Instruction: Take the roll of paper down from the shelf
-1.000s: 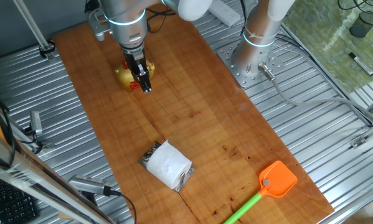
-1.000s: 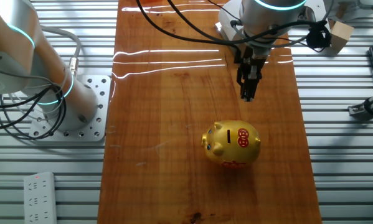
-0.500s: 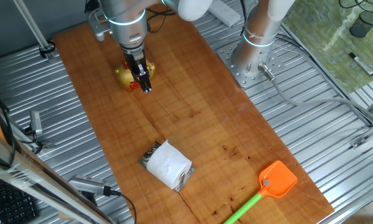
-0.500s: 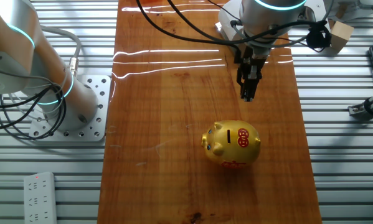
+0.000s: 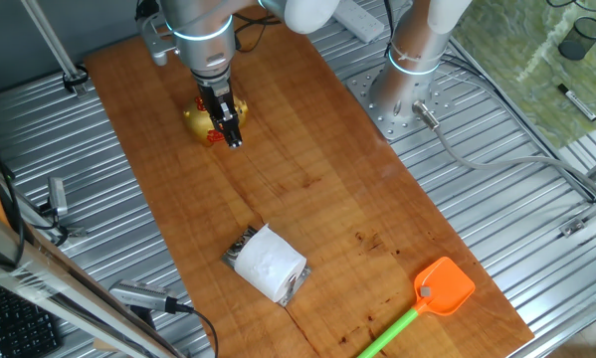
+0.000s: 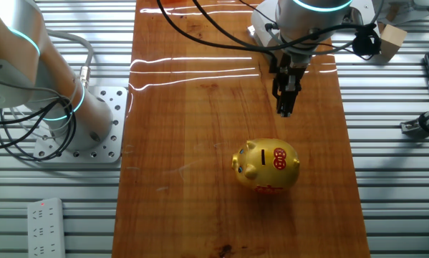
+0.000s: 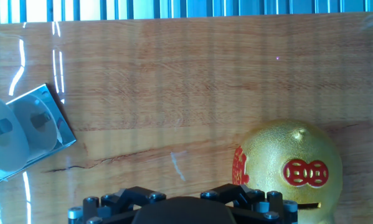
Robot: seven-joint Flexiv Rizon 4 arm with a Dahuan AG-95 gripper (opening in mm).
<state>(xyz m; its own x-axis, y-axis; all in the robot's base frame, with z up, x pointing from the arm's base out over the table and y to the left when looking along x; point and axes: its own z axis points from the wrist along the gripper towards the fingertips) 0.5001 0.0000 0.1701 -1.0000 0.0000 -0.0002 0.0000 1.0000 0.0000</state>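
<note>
The roll of paper [image 5: 269,265] is a plump white cylinder lying on its side on the shelf [image 5: 241,248], a low grey metal stand near the front end of the wooden board. In the hand view the roll [image 7: 9,134] and the shelf [image 7: 65,132] show at the left edge. My gripper [image 5: 234,139] hangs over the far part of the board, well away from the roll, next to the piggy bank. Its fingers are wide open and empty. The fingertips show at the bottom edge in the hand view.
A golden piggy bank [image 5: 199,121] stands right by my gripper, seen also in the other fixed view [image 6: 266,166] and the hand view [image 7: 289,165]. An orange toy shovel [image 5: 444,286] lies at the board's front right corner. A second arm's base [image 5: 402,94] stands beside the board [image 5: 307,169].
</note>
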